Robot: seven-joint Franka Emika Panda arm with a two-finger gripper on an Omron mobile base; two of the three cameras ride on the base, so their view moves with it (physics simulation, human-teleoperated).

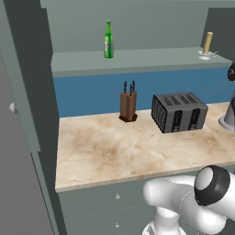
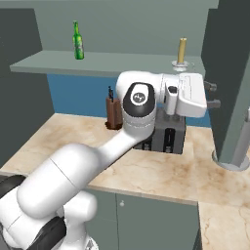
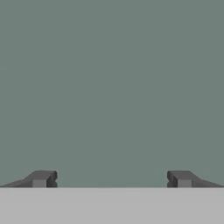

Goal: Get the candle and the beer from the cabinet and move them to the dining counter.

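Observation:
The cabinet (image 1: 137, 62) stands open, its shelf (image 2: 97, 63) carrying both items. The beer (image 1: 108, 40), a green bottle (image 2: 77, 41), stands upright at the shelf's left. At the shelf's right end is the candle (image 1: 207, 43), a pale-yellow stick in a small dish (image 2: 181, 52). My gripper (image 2: 213, 95) is open and empty. It sits just below the shelf's right end, under the candle, and points at the open right door (image 2: 227, 73). In the hand view its fingertips (image 3: 43, 178) stand wide apart before a flat grey-green surface. The dining counter is out of view.
Below the shelf, a marble worktop (image 1: 114, 151) carries a brown knife block (image 1: 128, 105) and a dark toaster (image 1: 179, 111). A grey round-based object (image 2: 233, 158) stands at the worktop's right. The open left door (image 1: 23, 92) flanks the left side. Drawers (image 1: 105, 206) lie beneath.

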